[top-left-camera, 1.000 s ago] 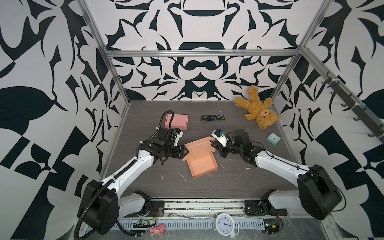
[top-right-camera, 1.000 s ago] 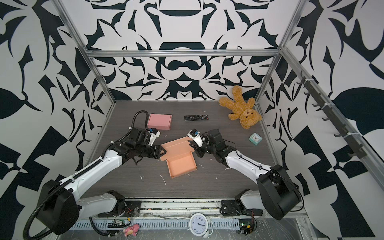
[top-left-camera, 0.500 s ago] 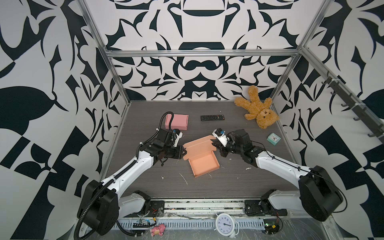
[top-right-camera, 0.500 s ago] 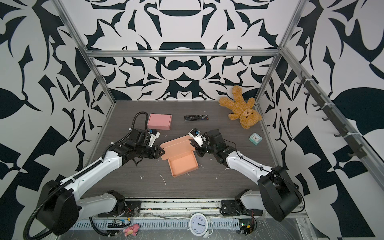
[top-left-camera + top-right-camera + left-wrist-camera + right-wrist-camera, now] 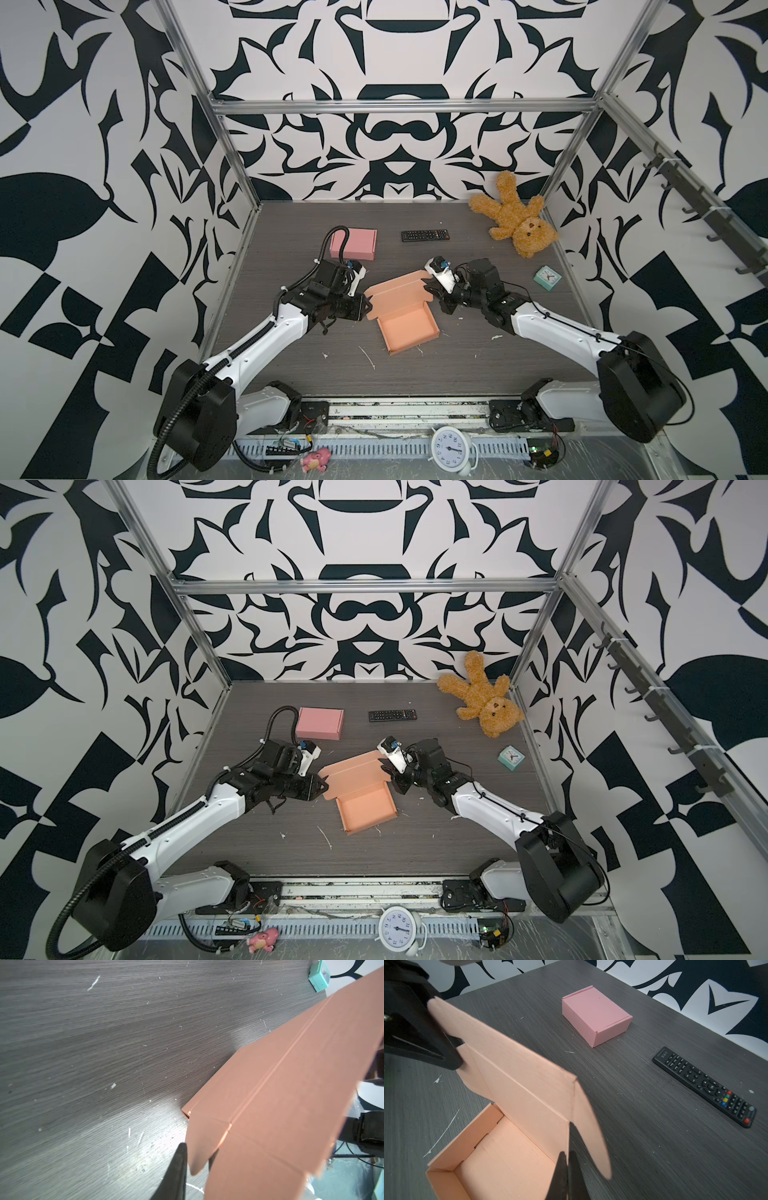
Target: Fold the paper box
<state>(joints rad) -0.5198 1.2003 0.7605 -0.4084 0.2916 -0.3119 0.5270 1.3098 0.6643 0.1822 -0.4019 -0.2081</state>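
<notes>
Black-and-white patterned walls, aluminium frame bars, dark grey wood-grain tabletop, hook rail on side wall

The dark wood-grain surface carries an open orange paper box near its middle. Beyond that box lie a pink box, a remote and a teddy bear. A teal clock sits to its right, and white scraps lie near its front.

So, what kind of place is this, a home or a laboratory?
Most likely a robot test cell, not a home: black-and-white patterned walls on an aluminium frame, a left arm and a right arm mounted at the table's front edge, and unrelated props: a teddy bear, a remote and a paper box.
</notes>
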